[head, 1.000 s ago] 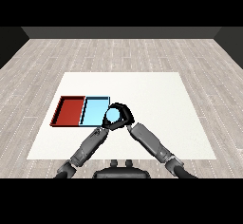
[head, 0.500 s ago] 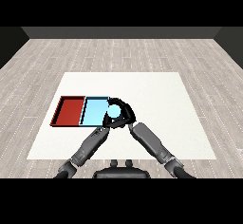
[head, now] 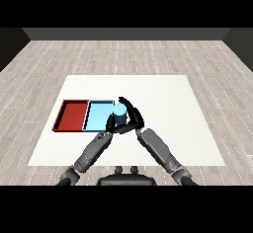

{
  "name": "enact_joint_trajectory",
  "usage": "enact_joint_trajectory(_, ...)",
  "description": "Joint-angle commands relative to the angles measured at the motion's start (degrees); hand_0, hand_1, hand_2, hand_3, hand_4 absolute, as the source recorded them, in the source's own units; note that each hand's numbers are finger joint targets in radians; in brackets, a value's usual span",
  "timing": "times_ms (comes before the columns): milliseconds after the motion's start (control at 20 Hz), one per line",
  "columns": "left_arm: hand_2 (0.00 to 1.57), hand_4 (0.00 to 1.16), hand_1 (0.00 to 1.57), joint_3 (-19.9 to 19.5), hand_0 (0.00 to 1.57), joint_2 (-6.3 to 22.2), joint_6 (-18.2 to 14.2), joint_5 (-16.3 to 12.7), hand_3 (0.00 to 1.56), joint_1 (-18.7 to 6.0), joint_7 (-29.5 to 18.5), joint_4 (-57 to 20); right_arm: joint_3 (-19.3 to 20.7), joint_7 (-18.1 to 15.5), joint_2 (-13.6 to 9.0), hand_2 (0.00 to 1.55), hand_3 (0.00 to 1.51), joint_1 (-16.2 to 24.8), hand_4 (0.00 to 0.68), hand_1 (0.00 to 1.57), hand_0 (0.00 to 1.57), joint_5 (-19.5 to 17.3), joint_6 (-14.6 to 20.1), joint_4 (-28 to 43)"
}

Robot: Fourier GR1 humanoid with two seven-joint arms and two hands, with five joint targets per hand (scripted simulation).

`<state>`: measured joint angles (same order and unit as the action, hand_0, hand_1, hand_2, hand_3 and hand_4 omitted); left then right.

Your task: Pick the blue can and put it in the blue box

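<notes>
Grey plank flooring surrounds the white table (head: 163,103), on which everything of interest is set. At the centre of the matter is the light blue cylindrical can (head: 119,110), which stands on the table just to the right of the right-hand rim of the light blue tray (head: 98,116). The can is enclosed by the black right hand (head: 132,118), whose fingers (head: 124,100) are curled round the can's far side. The can appears to be held roughly upright, though much of its body is hidden by the hand.

The black left hand (head: 111,125) is seen just beside the light blue tray's near right corner, below the can; whether it is clenched or released cannot be told, as it is overlapped by the right hand.

Left of the light blue tray, and touching it, a red tray (head: 73,115) is laid; it is to be avoided.

The step in hand is judged to be the handover of the can from the right hand to the left. It would be done well if the can were held securely by the left hand before being released by the right. A release at the present spot might leave the can outside the tray.
</notes>
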<state>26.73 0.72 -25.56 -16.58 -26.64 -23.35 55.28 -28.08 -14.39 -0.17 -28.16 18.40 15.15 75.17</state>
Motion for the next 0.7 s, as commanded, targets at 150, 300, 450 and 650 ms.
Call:
enact_joint_trajectory(150,1.57,1.13,1.57,-2.0,1.57,0.0,0.8,2.0,1.51,-0.8,-1.2,-2.3,2.0,5.1,-1.2,0.0,0.0,4.5,0.0,0.0,0.0,-1.0,-0.9,10.5)
enact_joint_trajectory(300,1.57,1.13,1.57,-1.8,1.57,0.6,0.1,3.1,1.5,1.4,-0.3,0.4,5.7,-1.2,-0.6,0.0,0.0,5.2,0.0,0.0,0.0,-1.2,-6.0,4.4)
enact_joint_trajectory(450,1.57,1.13,1.57,-0.4,1.57,-0.4,-2.2,5.2,1.5,4.1,-0.2,2.0,5.8,1.4,-3.1,0.0,0.0,11.5,0.0,0.0,0.0,-0.9,-6.1,13.2)
enact_joint_trajectory(650,1.57,1.13,1.57,-2.4,1.57,-0.3,-1.9,6.4,1.49,0.8,-0.7,-1.5,9.9,3.4,-6.7,0.0,0.0,14.7,0.0,0.0,0.0,0.8,-6.9,20.2)
